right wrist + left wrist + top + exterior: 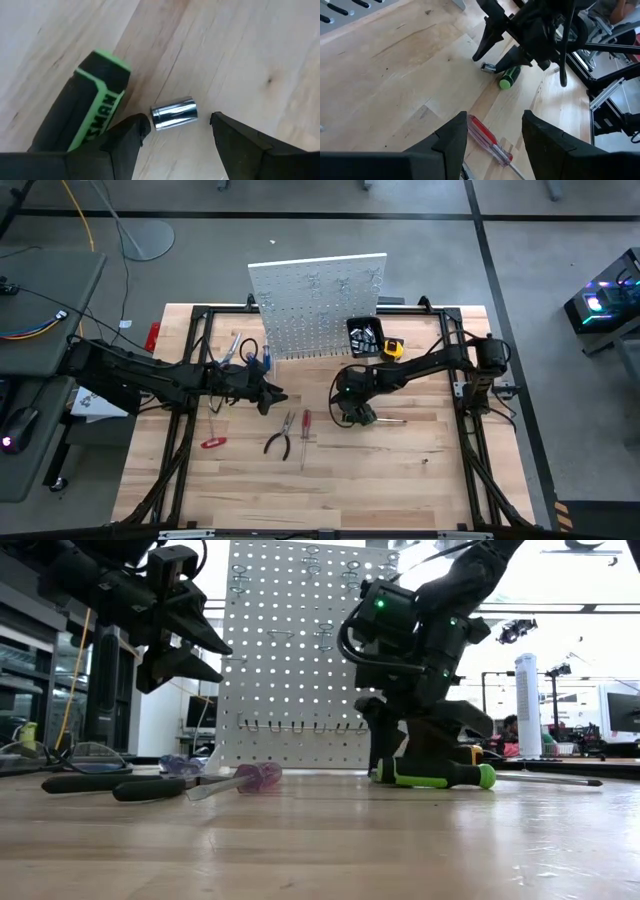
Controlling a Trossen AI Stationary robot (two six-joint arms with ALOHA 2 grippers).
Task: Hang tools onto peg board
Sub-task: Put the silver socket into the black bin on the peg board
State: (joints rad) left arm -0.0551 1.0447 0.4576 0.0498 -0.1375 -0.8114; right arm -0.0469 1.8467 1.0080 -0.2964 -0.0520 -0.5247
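Your tools still lie on the table, none visibly hung on the peg board; right gripper hovers, fingers spread, beside the green-black screwdriver; left gripper waits released.

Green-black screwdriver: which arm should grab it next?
Right. The right tool is open just beside the green-black screwdriver on the table. The left tool is open, farther off near the red screwdriver.

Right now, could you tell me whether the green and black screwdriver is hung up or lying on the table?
Lying flat on the table: the screwdriver rests on the wood beside the right gripper, whose fingers are open.
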